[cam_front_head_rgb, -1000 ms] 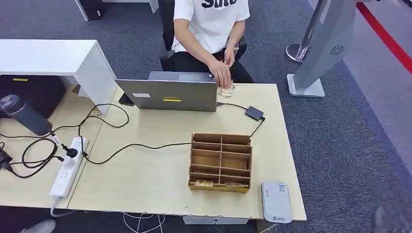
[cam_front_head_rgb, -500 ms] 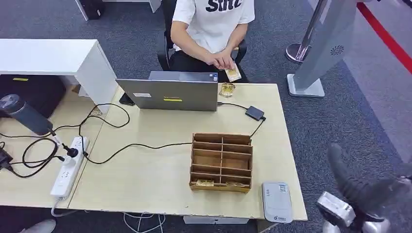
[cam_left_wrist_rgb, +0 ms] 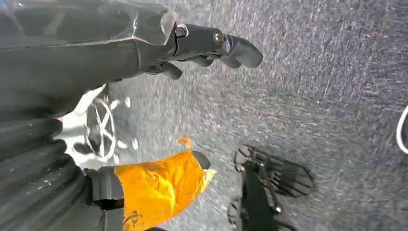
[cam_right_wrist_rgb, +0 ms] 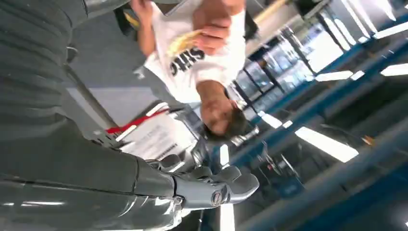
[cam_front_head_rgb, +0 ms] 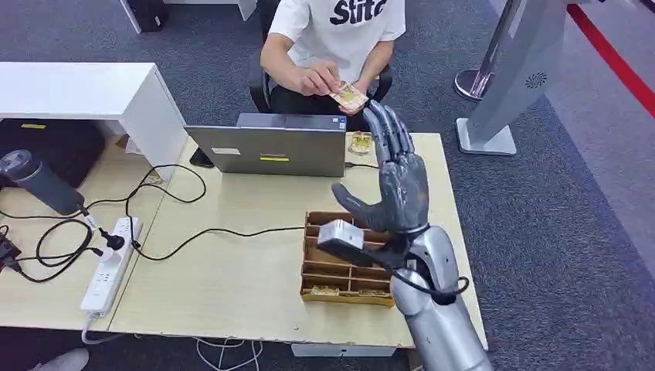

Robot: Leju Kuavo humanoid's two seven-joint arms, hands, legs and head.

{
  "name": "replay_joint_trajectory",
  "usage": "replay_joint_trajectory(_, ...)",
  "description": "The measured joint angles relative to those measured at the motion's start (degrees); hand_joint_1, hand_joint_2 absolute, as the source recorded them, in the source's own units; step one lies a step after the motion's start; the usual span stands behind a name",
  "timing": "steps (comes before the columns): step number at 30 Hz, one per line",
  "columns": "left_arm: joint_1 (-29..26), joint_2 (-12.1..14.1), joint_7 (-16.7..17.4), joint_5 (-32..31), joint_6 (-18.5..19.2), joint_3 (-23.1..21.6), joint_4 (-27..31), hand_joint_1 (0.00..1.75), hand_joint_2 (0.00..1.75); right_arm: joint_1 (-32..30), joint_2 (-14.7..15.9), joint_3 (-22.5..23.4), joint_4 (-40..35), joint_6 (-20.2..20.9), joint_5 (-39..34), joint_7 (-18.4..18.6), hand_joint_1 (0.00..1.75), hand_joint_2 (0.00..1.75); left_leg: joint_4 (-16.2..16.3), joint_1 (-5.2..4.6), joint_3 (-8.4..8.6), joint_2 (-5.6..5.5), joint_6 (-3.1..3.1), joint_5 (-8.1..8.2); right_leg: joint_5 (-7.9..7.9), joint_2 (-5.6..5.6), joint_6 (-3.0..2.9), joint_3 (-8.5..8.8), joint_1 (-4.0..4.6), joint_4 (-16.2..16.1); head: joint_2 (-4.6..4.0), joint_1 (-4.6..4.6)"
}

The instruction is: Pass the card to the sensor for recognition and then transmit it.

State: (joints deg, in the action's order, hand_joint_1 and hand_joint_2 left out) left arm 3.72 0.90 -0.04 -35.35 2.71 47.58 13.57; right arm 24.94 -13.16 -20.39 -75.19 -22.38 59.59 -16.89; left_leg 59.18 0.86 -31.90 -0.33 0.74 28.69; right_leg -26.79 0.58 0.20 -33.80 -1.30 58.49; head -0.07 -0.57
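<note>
A yellowish patterned card (cam_front_head_rgb: pixel 349 95) sits pinched in the seated person's hands (cam_front_head_rgb: pixel 320 77), just beyond the right hand (cam_front_head_rgb: pixel 398 182), whose fingers are spread wide and hold nothing

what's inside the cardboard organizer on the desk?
The cardboard organizer has two small yellowish items in its nearest row; the visible compartments above look empty. The raised right hand and arm cover its right and far parts, so those compartments can't be checked.

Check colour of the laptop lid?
Grey, with a small yellow label, on the laptop. Head view shows it best.
</note>
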Motion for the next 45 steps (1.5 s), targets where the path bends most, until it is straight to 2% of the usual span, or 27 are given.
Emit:
replay_joint_trajectory(4,0.5,0.2,0.0,-2.2,0.3,-0.6,0.0,0.00,1.75,11.4,-0.6,1.0,15.6,-1.2,2.9,4.9,0.00,1.75,0.0,0.00,-0.03,-0.06,-0.01,-0.07,0.08,-0.04,0.02,-0.01,0.00,0.0,0.00,0.00)
replay_joint_trajectory(6,0.6,0.3,0.0,-3.2,0.3,-1.0,0.0,0.00,1.75,15.2,-0.9,2.1,22.8,-1.6,4.2,7.4,0.00,1.75,0.0,0.00,-0.04,-0.07,-0.01,-0.07,0.09,-0.05,0.03,-0.03,0.00,0.0,0.00,-0.02)
replay_joint_trajectory(9,0.7,0.2,0.0,-4.3,-0.3,-1.4,0.0,0.00,1.75,18.3,-1.5,4.5,29.6,-1.8,3.8,9.3,0.00,1.75,0.0,0.00,-0.08,-0.07,-0.01,-0.06,0.09,-0.04,0.03,-0.07,0.00,0.0,0.00,0.02)
replay_joint_trajectory(13,0.8,0.2,0.0,-5.1,-0.9,-1.4,0.0,0.00,1.75,20.2,-2.3,7.8,34.5,-2.1,4.2,10.6,0.00,1.75,0.0,0.00,-0.16,-0.06,-0.01,-0.05,0.09,-0.04,0.03,-0.17,0.00,0.0,0.00,0.00)
replay_joint_trajectory(17,0.8,0.2,0.0,-5.2,-1.0,-1.4,0.0,0.00,1.75,20.7,-2.7,9.2,36.5,-2.1,4.5,10.6,0.00,1.75,0.0,0.00,-0.19,-0.05,0.00,-0.05,0.09,-0.03,0.03,-0.21,0.00,0.0,0.00,-0.02)
replay_joint_trajectory(18,0.8,0.2,0.0,-5.2,-1.0,-1.4,0.0,0.00,1.75,20.8,-2.8,9.4,36.9,-2.1,4.5,10.6,1.75,1.75,0.0,0.00,-0.20,-0.05,0.00,-0.05,0.09,-0.03,0.03,-0.22,0.00,0.0,0.00,0.00)
replay_joint_trajectory(20,0.8,0.2,0.0,-5.2,-1.0,-1.4,0.0,0.00,1.75,20.9,-3.0,10.0,37.4,-2.1,4.5,10.5,1.75,1.75,0.0,0.00,-0.20,-0.05,0.00,-0.05,0.09,-0.03,0.03,-0.21,0.00,0.0,0.00,0.00)
replay_joint_trajectory(25,0.8,0.2,0.0,-6.4,-1.3,-1.4,0.0,0.00,1.75,20.9,-4.3,12.2,37.7,-1.9,5.5,7.4,1.75,1.75,0.0,0.00,-0.19,-0.04,0.00,-0.05,0.09,-0.03,0.03,-0.22,0.00,0.0,0.00,0.00)
replay_joint_trajectory(28,0.8,0.2,0.2,-7.2,-1.4,-1.3,0.0,0.00,1.75,20.5,-5.2,13.4,36.5,-0.3,5.3,6.4,1.75,1.75,0.0,0.00,-0.21,-0.04,0.00,-0.05,0.09,-0.03,0.03,-0.23,0.00,0.0,0.00,0.00)
replay_joint_trajectory(32,0.8,0.2,0.9,-7.6,-1.4,-1.2,0.0,0.00,1.75,20.4,-6.2,13.4,35.2,1.9,3.6,6.7,1.75,1.75,0.0,0.00,-0.25,-0.04,0.00,-0.05,0.09,-0.02,0.03,-0.27,0.00,0.0,0.00,0.02)
replay_joint_trajectory(38,0.8,0.2,1.0,-8.4,-2.8,-1.1,0.0,0.00,1.75,20.2,-7.0,13.1,34.1,2.9,1.7,6.6,1.75,1.75,0.0,0.00,-0.26,-0.04,0.00,-0.05,0.09,-0.02,0.03,-0.27,0.00,0.0,0.00,0.00)
replay_joint_trajectory(42,0.8,0.2,0.9,-8.7,-3.4,-0.8,0.0,0.00,1.75,18.6,-7.0,12.9,30.6,3.3,1.2,3.7,1.75,1.75,0.0,0.00,-0.26,-0.05,0.00,-0.05,0.09,-0.03,0.03,-0.27,0.00,0.0,0.00,0.02)
replay_joint_trajectory(45,0.8,0.2,0.9,-8.5,-3.6,0.0,0.0,0.00,1.75,15.5,-7.0,12.9,24.7,5.5,-0.8,1.4,1.75,1.75,0.0,0.00,-0.26,-0.05,0.00,-0.04,0.08,-0.03,0.03,-0.28,0.00,0.0,0.00,0.02)
